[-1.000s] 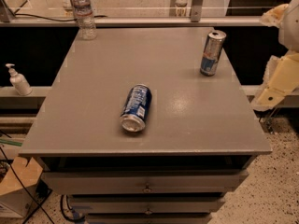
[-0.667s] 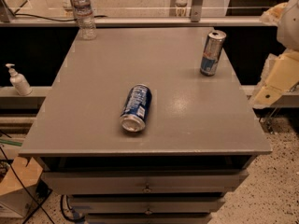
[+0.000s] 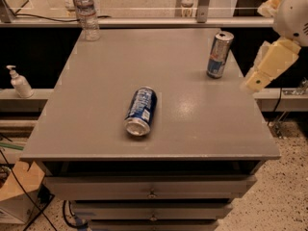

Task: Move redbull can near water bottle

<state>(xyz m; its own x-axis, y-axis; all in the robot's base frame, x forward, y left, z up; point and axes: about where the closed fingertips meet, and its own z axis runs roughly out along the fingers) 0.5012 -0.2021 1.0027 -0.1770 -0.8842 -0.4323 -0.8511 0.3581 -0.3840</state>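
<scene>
Arm update: the gripper (image 3: 263, 71) has shifted since a second ago. It now sits higher in the view and a little closer to the table's (image 3: 96, 85) right edge, though it hangs off the table, out past that edge. It holds nothing that I can see. The claw is open.

Redbull can (image 3: 219, 55): upright near the far right corner of the table, same spot as before, untouched. The gripper is near it, to its right, but apart from it.

Water bottle (image 3: 87, 14): upright at the far left corner, well apart from the can, with nearly the whole width of the table between them. Unmoved.

Also noted: a wider dark blue can (image 3: 141, 110) lies on its side around mid-table, silver end toward the near edge. A white pump bottle (image 3: 19, 82) stands on a lower ledge to the left. Neither has moved.

Reading: I judge this the approach, with the arm swinging in toward the redbull can. No grasp yet, so the carry across to the bottle is all to come. I'd route the carry along the far edge, behind the lying can.
</scene>
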